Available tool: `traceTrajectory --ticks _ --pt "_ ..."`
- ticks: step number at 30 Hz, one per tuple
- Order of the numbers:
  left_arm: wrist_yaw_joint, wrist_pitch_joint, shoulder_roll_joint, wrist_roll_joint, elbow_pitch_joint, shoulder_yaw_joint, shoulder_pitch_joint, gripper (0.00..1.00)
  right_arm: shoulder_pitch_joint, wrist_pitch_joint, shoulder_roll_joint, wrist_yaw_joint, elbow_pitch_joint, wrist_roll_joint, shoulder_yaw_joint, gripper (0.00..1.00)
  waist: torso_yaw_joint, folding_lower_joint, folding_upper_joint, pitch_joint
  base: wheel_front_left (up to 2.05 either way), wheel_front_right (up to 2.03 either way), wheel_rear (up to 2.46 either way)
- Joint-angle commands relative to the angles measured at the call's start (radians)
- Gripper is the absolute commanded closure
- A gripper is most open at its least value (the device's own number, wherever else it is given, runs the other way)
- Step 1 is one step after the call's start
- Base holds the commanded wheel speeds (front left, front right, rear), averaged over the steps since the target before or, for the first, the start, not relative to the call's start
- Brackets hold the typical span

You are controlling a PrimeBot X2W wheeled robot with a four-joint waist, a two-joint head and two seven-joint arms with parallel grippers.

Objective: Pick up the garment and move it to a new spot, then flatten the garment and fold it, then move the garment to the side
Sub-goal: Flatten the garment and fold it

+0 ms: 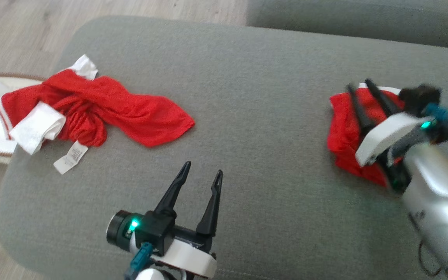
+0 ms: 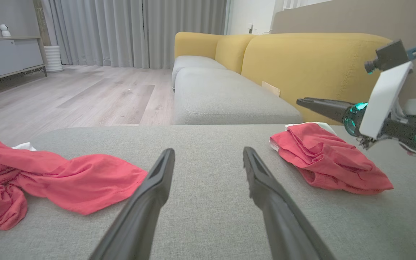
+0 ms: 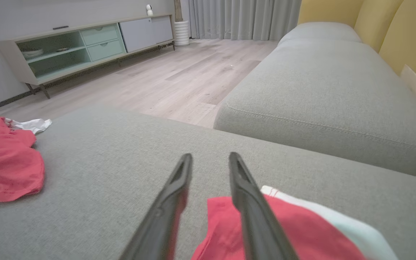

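Folded red garment (image 1: 344, 132) lies on the right side of the grey cushion (image 1: 270, 97) under the right gripper (image 1: 358, 83), jaws parted and gripping nothing, so best lift straight up without snagging folds; left gripper (image 1: 203, 167) hangs wide open mid-cushion, empty.

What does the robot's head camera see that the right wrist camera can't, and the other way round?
Extra in the head view: the left gripper, open over the grey cushion, and a white care label beside the crumpled red garment. Extra in the right wrist view: a pale sideboard with drawers, grey curtains and the yellow sofa back. Shared: the cushion, the crumpled garment, the folded red garment and the right gripper, fingers parted over it.
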Motion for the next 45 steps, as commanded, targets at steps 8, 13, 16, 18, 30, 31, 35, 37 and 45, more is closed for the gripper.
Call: traceTrajectory --ticks 8,13,16,18,30,31,35,37,45 --pt "0.010 -0.009 0.000 0.021 -0.025 0.090 0.036 0.00 0.187 -0.065 0.059 -0.001 -0.159 0.016 0.015 0.00 -0.109 0.0000 0.0000 -0.093 0.00 0.00 0.00" --pt "0.013 -0.009 0.003 0.022 -0.022 0.150 0.089 0.00 0.326 -0.070 0.078 -0.001 -0.302 -0.053 -0.085 0.00 -0.167 0.0000 0.0000 -0.146 0.00 0.00 0.00" --pt "0.013 -0.009 0.006 0.026 -0.023 0.184 0.108 0.00 0.419 -0.070 0.096 -0.001 -0.405 -0.120 -0.187 0.00 -0.188 0.0000 0.0000 -0.164 0.00 0.00 0.00" --pt "0.011 -0.009 0.007 0.029 -0.022 0.203 0.118 0.00 0.482 -0.070 0.113 -0.001 -0.461 -0.163 -0.253 0.00 -0.200 0.0000 0.0000 -0.176 0.00 0.00 0.00" --pt "0.002 -0.009 0.004 0.034 -0.008 0.283 0.189 0.00 0.682 -0.071 0.192 -0.001 -0.566 -0.287 -0.451 0.00 -0.234 0.0000 0.0000 -0.245 0.00 0.00 0.00" --pt "0.001 -0.009 0.004 0.036 -0.005 0.286 0.195 0.00 0.696 -0.071 0.194 -0.001 -0.569 -0.292 -0.456 0.00 -0.234 0.0000 0.0000 -0.253 0.00 0.00 0.00" --pt "0.003 -0.009 0.003 0.042 0.000 0.301 0.228 0.00 0.750 -0.071 0.208 -0.001 -0.581 -0.308 -0.465 0.00 -0.238 0.0000 0.0000 -0.283 0.00 0.00 0.00" --pt "0.004 -0.009 0.003 0.044 0.002 0.308 0.244 0.00 0.771 -0.071 0.216 -0.001 -0.584 -0.312 -0.462 0.00 -0.242 0.0000 0.0000 -0.293 0.00 0.00 0.00" --pt "0.000 -0.009 0.001 0.054 0.004 0.328 0.273 0.00 0.802 -0.071 0.223 -0.001 -0.581 -0.341 -0.420 0.00 -0.257 0.0000 0.0000 -0.306 0.00 0.00 0.00"
